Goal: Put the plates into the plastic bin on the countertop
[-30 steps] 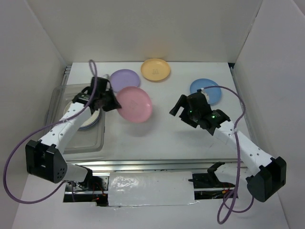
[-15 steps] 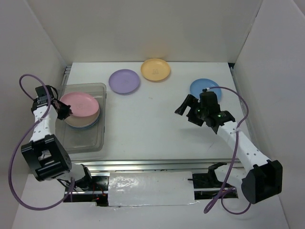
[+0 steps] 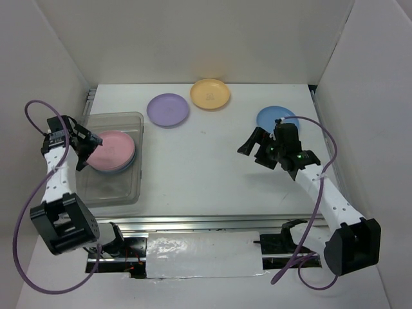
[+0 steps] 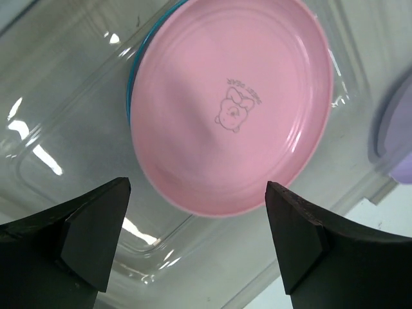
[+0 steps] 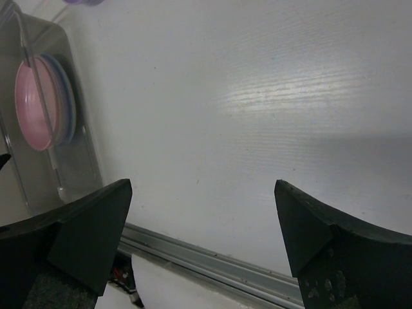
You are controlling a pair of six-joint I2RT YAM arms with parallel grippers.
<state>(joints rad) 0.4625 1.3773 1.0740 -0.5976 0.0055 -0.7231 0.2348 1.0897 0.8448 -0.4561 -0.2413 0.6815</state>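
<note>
Pink round plastic plate (image 4: 232, 106) tops a stack (image 4: 131, 90) in the clear rectangular plastic bin (image 3: 109, 190), directly beneath the wide-open, empty left pincer (image 4: 196, 190). 3 round plates wait on the white bench (image 3: 193, 174): lilac plate (image 3: 168, 109), orange-yellow plate (image 3: 210, 94), and blue plate (image 3: 273, 119) just beside the open, empty right pincer (image 5: 203, 190).

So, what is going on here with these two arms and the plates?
Two robot arms are putting plates into the clear plastic bin. The left gripper stands open just above the pink plate, which lies in the bin on top of a blue-edged plate. The right gripper is open too, holds nothing, and hovers over the countertop close to the blue plate. The lilac plate and the orange-yellow plate also lie on the countertop, outside the bin.
</note>
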